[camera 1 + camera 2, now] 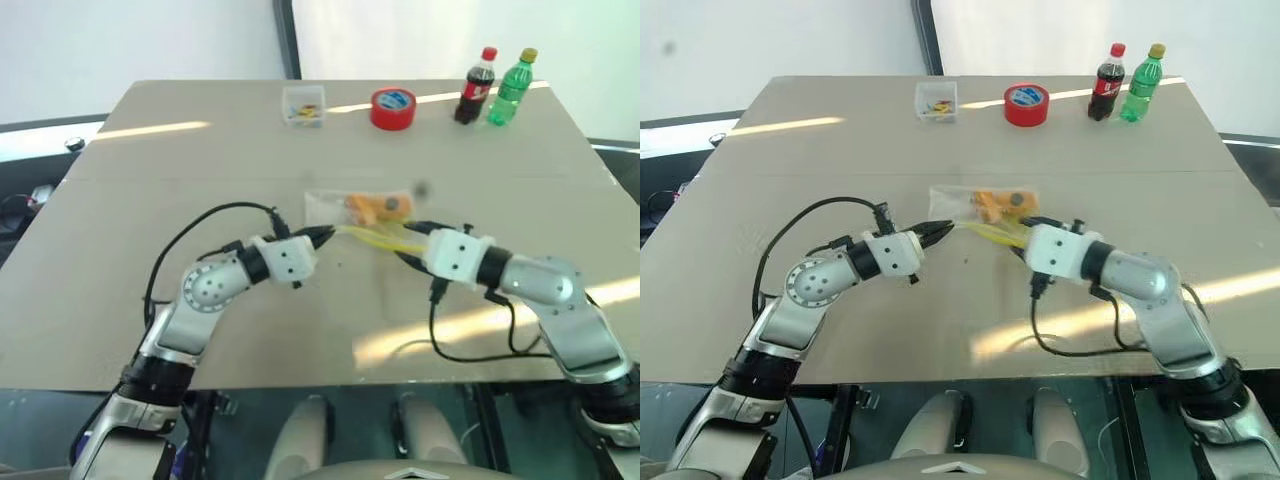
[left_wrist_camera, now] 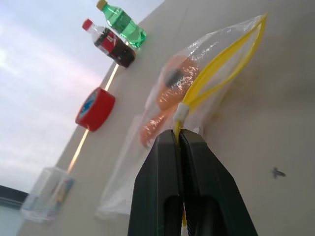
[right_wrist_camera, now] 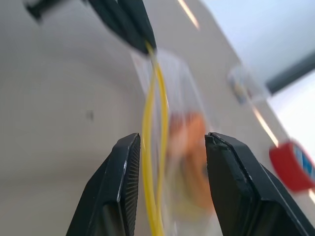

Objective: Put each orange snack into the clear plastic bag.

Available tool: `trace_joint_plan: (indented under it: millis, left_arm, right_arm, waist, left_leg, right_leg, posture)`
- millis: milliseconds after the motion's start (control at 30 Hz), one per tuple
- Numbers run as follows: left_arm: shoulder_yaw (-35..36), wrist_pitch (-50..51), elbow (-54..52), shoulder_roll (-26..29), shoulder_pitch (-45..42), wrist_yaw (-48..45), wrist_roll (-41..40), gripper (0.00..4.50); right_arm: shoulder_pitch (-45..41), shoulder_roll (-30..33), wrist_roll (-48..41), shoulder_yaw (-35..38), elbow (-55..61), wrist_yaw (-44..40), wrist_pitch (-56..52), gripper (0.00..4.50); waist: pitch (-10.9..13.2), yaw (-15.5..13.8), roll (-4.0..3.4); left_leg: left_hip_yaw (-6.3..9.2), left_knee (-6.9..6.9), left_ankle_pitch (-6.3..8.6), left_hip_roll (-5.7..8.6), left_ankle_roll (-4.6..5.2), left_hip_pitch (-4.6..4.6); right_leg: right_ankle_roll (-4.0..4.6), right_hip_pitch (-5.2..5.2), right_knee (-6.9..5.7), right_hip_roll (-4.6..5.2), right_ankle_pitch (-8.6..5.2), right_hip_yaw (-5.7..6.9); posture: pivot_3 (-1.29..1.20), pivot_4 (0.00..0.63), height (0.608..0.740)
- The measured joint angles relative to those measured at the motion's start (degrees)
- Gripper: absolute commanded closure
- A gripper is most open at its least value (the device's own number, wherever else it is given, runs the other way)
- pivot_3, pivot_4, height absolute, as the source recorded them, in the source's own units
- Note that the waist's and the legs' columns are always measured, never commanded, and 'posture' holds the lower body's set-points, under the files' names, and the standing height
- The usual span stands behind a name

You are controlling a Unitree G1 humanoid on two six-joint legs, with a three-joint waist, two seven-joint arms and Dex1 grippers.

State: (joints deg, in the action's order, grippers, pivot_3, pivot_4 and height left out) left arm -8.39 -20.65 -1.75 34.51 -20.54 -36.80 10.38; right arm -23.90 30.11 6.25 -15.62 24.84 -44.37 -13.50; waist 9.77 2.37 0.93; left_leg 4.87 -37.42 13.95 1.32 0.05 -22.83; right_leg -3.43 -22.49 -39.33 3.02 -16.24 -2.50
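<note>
I have the left gripper (image 2: 178, 137) pinched shut on the yellow zip strip of the crinkly clear plastic bag (image 1: 335, 212); both glossy orange snacks (image 1: 375, 207) lie inside; the right gripper (image 3: 170, 140) stands spread astride that strip's far end.

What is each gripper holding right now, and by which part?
The left gripper pinches the clear plastic bag by its yellow strip; the right gripper stands open, holding nothing.
</note>
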Motion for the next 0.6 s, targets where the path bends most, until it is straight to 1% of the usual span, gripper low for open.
trace_joint_plan:
  millis: [67,167,300,467,567,600]
  left_arm:
    - [-0.15,-1.31,0.00,0.17,-0.59,0.44,1.35,4.50]
    - [-0.40,-2.34,0.00,0.85,-0.54,0.55,2.52,4.50]
    - [-0.49,-2.54,-0.07,1.00,-0.52,0.60,3.16,4.50]
    - [-0.57,-2.35,-1.49,0.97,-0.34,0.88,3.58,4.50]
    - [-0.57,-2.23,-1.53,0.95,-0.33,0.98,3.69,4.50]
    - [-0.57,-2.22,-1.53,0.95,-0.33,0.99,3.75,4.50]
  right_arm:
    - [-3.50,-2.58,1.70,-3.65,-2.42,0.50,0.44,2.39]
    - [-5.47,-4.28,3.57,-6.11,-6.45,1.09,1.24,2.39]
    - [-8.73,-5.55,5.50,-6.88,-10.43,1.71,3.24,2.39]
    - [-9.81,-6.38,6.96,-7.06,-13.13,2.40,5.74,2.39]
    - [-9.96,-7.14,7.26,-7.27,-14.23,2.39,6.67,3.12]
    - [-10.01,-7.35,7.36,-7.37,-14.38,2.39,6.86,3.12]
  waist:
    - [0.00,-0.09,0.00]
    - [0.00,-0.43,0.00]
    - [0.00,-0.38,0.00]
    - [0.00,-0.31,0.00]
    - [0.00,-0.25,0.00]
    - [0.00,-0.24,0.00]
  left_leg:
    - [0.00,0.00,0.00,0.02,0.00,-0.02]
    - [0.04,0.00,0.00,0.06,0.00,-0.13]
    - [0.05,0.02,0.00,0.07,0.00,-0.14]
    - [0.05,0.05,0.00,0.06,0.00,-0.13]
    - [0.06,0.05,0.00,0.07,0.00,-0.13]
    - [0.06,0.05,0.00,0.07,0.00,-0.13]
  right_leg:
    - [0.00,0.00,0.06,0.02,0.00,0.01]
    - [-0.01,0.01,0.24,0.09,0.01,0.04]
    - [-0.01,0.00,0.26,0.08,0.01,0.06]
    - [-0.01,-0.01,0.27,0.07,0.01,0.06]
    - [-0.01,-0.01,0.25,0.06,0.01,0.06]
    - [-0.01,-0.01,0.25,0.06,0.01,0.07]
  posture:
    - [0.00,0.150,0.740]
    - [0.00,0.150,0.740]
    - [0.00,0.150,0.740]
    - [0.00,0.150,0.740]
    - [0.00,0.150,0.740]
    - [0.00,0.150,0.740]
